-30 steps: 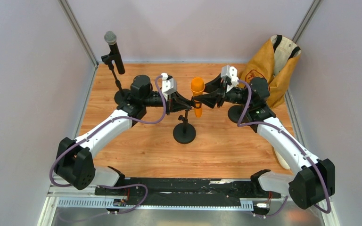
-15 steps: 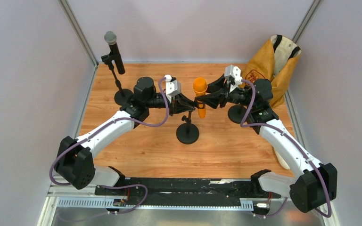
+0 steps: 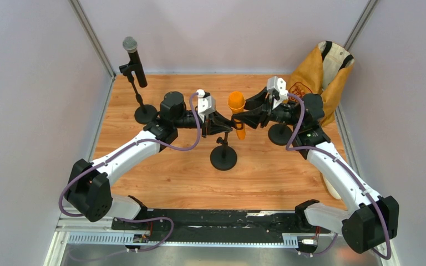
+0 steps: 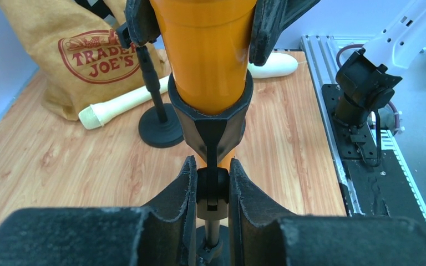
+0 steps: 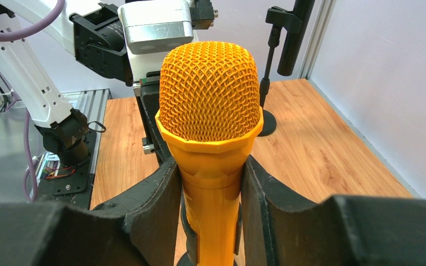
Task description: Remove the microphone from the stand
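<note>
The orange microphone (image 3: 236, 105) stands upright in the black clip of a stand (image 3: 223, 158) in the middle of the table. My left gripper (image 3: 226, 124) is shut on the stand's pivot knuckle (image 4: 212, 185) just under the clip (image 4: 211, 119). My right gripper (image 3: 241, 118) is shut on the microphone's body (image 5: 211, 183), just below its mesh head (image 5: 211, 94) and above the clip. In the left wrist view the microphone's body (image 4: 211, 50) fills the clip, with my right fingers (image 4: 274, 25) on either side of it.
A black microphone with a grey head (image 3: 133, 58) sits on a second stand at the far left. A third stand base (image 3: 277, 134) lies behind my right arm. A Trader Joe's cloth bag (image 3: 316, 77) is at the far right, with a cream microphone (image 4: 122, 105) lying near it.
Both grippers, the orange microphone and its stand have shifted a little to the right together. The right grip is unchanged; the left jaws are slightly further apart.
</note>
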Controlling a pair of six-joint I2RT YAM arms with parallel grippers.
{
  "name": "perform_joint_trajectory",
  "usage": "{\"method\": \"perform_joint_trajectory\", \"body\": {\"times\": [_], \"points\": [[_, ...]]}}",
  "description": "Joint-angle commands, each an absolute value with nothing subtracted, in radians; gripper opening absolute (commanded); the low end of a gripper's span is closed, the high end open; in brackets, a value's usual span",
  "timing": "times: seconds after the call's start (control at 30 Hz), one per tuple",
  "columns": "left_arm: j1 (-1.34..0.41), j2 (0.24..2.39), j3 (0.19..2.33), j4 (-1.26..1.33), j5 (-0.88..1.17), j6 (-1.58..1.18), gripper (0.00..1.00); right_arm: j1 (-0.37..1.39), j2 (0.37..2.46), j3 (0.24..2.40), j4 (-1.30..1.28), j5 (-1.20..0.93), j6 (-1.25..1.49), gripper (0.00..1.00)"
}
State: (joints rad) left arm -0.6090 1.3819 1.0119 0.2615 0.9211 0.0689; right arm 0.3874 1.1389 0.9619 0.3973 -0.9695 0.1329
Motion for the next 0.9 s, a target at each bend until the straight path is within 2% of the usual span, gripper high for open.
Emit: {"method": "perform_joint_trajectory", "body": {"times": [0.0,0.17,0.27,0.43,0.53,0.7,0.87], "points": [[-0.626,1.424,0.988,0.19,0.885,0.106,0.0,0.396,1.069,1.003,0.531,-0.999,0.212,0.17],[-0.626,1.425,0.989,0.19,0.884,0.104,0.0,0.393,1.065,1.002,0.534,-1.009,0.213,0.18],[-0.627,1.425,0.989,0.19,0.885,0.105,0.0,0.388,1.065,0.994,0.538,-1.015,0.213,0.22],[-0.626,1.419,0.992,0.187,0.887,0.108,0.0,0.389,1.087,0.995,0.465,-1.027,0.122,0.55],[-0.626,1.413,0.992,0.178,0.894,0.117,0.0,0.389,1.1,1.0,0.394,-1.037,0.032,0.66],[-0.626,1.404,0.995,0.169,0.915,0.119,0.0,0.389,1.127,0.994,0.332,-1.068,-0.068,0.69],[-0.626,1.399,0.994,0.166,0.923,0.126,0.0,0.385,1.152,0.994,0.313,-1.085,-0.09,0.66]]}}
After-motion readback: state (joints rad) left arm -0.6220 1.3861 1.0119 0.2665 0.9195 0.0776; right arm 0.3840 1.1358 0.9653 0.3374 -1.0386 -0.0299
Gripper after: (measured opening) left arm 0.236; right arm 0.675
